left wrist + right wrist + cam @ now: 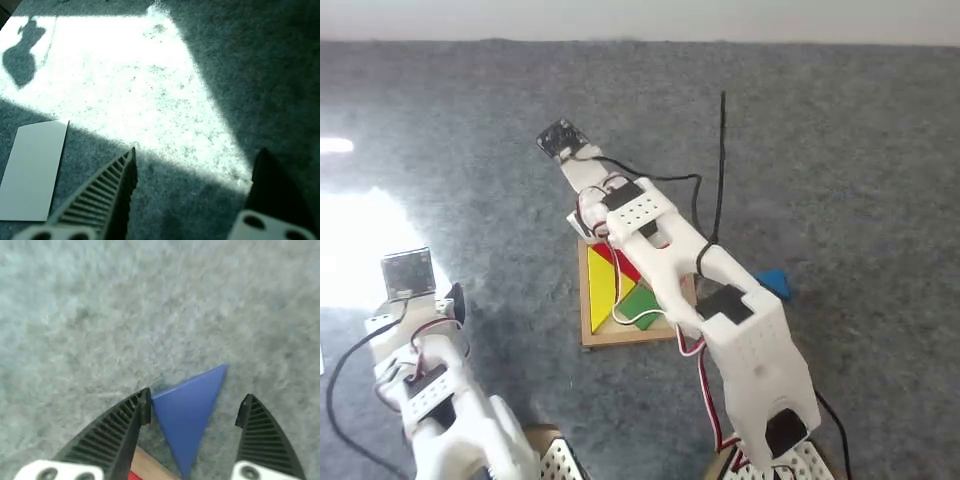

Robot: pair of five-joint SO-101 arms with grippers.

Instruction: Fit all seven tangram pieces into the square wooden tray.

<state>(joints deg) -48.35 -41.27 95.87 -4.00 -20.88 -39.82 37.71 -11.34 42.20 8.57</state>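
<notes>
One grey carpeted table top (860, 150) lies beneath both grippers, with a bright patch of light (150, 75) on it ahead of the left gripper.

Two white arms:
- Right arm (750, 350): stretched across the tray, with its wrist past the tray's far side.
- Left arm (450, 410): off to one side, well apart from the tray.

One square wooden tray (620, 337). One of its corners sits close under the base of the right gripper, just behind the fingers.

Two grippers:
- Right gripper (196, 393): jaws spread wide and clamped on nothing.
- Left gripper (198, 150): jaws spread wide, with bare carpet between them.

Three pieces are seated in the tray, all behind the right gripper and partly hidden by its arm:
- Yellow triangle (601, 290).
- Red piece (620, 262).
- Green piece (642, 300).

One blue triangle (192, 410) lies flat on the carpet outside the tray, between the right gripper's fingers.
- One corner meets the tip of one finger and seems to touch it.
- The opposite finger (260, 430) stands clear of the piece.
- Its sharpest point runs back toward the gripper's base, just beside the tray corner.

One second blue piece (775, 283) lies on the carpet outside the tray. It is beside the right arm, well behind the right gripper and mostly in view.

One white card (32, 170) lies flat on the carpet. It is near the left gripper's ribbed finger (107, 195), off to that finger's side and apart from it.
</notes>
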